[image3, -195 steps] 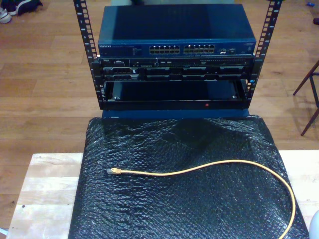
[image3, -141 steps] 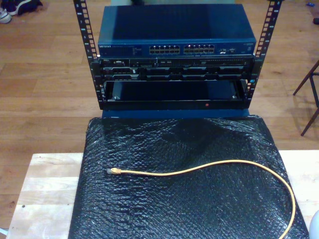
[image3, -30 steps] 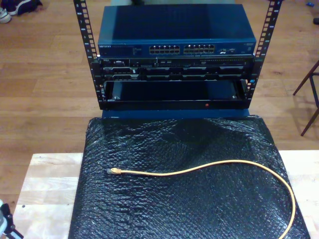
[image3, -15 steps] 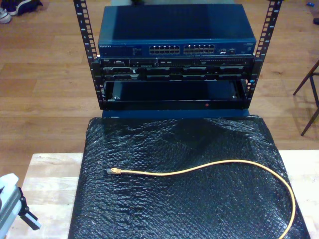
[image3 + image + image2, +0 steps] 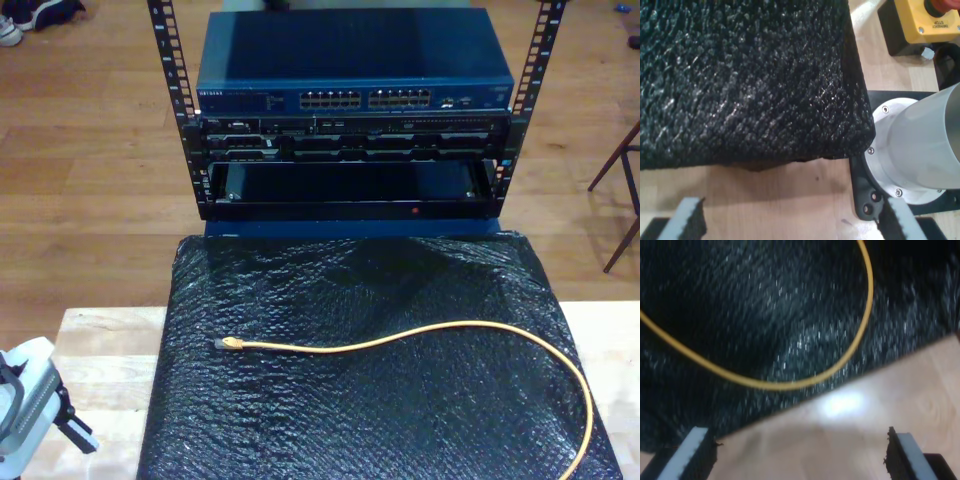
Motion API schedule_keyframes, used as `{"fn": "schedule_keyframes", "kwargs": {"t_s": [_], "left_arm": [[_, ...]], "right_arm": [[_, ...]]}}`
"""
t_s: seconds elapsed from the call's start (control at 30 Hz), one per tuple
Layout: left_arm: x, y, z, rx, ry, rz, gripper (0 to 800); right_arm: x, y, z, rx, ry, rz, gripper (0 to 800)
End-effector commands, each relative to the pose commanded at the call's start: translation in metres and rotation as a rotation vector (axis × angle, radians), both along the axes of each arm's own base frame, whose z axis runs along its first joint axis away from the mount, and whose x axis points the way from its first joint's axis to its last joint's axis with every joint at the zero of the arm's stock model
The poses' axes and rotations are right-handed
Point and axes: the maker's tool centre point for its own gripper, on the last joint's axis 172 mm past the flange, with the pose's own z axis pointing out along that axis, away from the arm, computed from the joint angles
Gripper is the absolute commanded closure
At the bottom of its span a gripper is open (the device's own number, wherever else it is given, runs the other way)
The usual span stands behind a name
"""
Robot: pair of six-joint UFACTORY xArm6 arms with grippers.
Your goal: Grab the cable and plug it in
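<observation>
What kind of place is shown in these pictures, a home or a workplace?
Most likely a robotics lab or workshop. A small open rack holds a blue network switch on a wooden floor, a yellow emergency-stop box sits on the wooden table, and an orange network cable lies on a black padded mat.

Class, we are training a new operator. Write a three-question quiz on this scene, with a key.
1. True or false: the cable is already plugged into the switch.
2. The cable's plug lies on: A) the mat; B) bare wood; C) the floor.
3. Fill in: the jaws of my second gripper are ____ (open/shut).
Key: 1 false; 2 A; 3 open.
</observation>
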Motion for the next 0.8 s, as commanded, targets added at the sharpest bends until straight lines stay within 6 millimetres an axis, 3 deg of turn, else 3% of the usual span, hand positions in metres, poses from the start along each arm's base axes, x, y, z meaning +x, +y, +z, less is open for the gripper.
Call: {"fn": "schedule_keyframes", "kwargs": {"t_s": [0.3,0.8], "left_arm": [[0.012,-0.01,0.001,-0.014,-0.016,0.039,0],[0.013,-0.008,0.003,-0.009,-0.023,0.045,0]], "right_arm": [[0.033,0.032,0.012,-0.042,-0.031,-0.004,4],[0.08,0.109,0.02,-0.043,-0.006,0.091,4]]}}
